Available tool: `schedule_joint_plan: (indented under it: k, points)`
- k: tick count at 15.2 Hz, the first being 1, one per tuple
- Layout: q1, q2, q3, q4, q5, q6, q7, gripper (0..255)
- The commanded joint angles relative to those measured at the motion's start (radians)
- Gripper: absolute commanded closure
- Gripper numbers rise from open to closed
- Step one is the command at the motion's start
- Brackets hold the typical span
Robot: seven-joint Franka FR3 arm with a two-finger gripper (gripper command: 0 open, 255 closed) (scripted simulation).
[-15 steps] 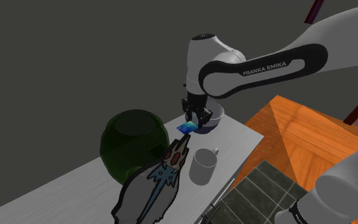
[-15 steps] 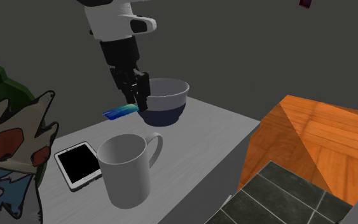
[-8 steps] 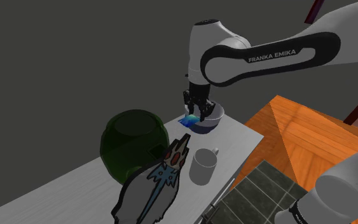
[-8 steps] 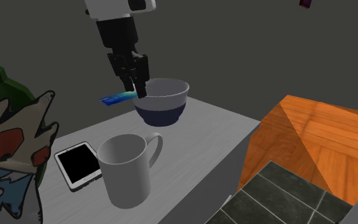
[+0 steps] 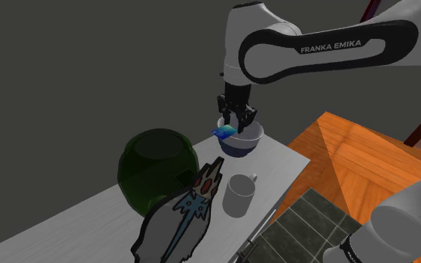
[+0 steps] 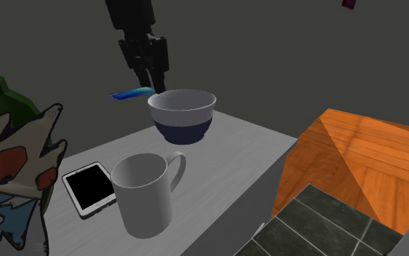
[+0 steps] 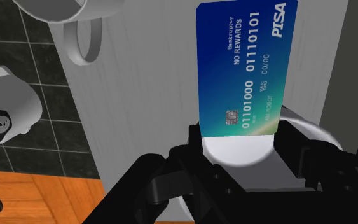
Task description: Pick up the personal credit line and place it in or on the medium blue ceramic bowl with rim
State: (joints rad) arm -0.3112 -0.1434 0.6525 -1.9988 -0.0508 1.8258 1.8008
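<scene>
Credit card (image 7: 244, 70), clasped in the pincer (image 7: 241, 139), hangs partly over the bowl (image 6: 184, 122).

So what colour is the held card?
Card: deep blue, greenish at the gripped end; wrist view.

I count one blue card (image 7: 244, 70). On the surface (image 6: 246, 153) I count one bowl (image 6: 183, 115) at the far end, one white mug (image 6: 144, 193) nearer, and one tablet (image 6: 89, 188) left of the mug. Farther left I count one dark green globe (image 5: 156, 168) and one flat cartoon figure (image 5: 182, 217). I have one arm (image 5: 313, 52) with one tool (image 5: 235, 123), and that tool has two fingers (image 7: 301, 156).
</scene>
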Motion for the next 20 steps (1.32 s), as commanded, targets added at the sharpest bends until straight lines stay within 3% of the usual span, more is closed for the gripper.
schedule_joint_plan:
  k: [1,3,15,20]
  points:
    - [-0.001,-0.005,-0.002,0.025,0.003,-0.029,-0.006,255]
    - [-0.001,-0.007,-0.004,0.042,0.004,-0.048,-0.009,255]
    - [-0.121,0.072,-0.147,0.13,-0.064,-0.042,-0.251,255]
    - [-0.121,0.078,-0.146,0.068,-0.069,0.024,-0.241,255]
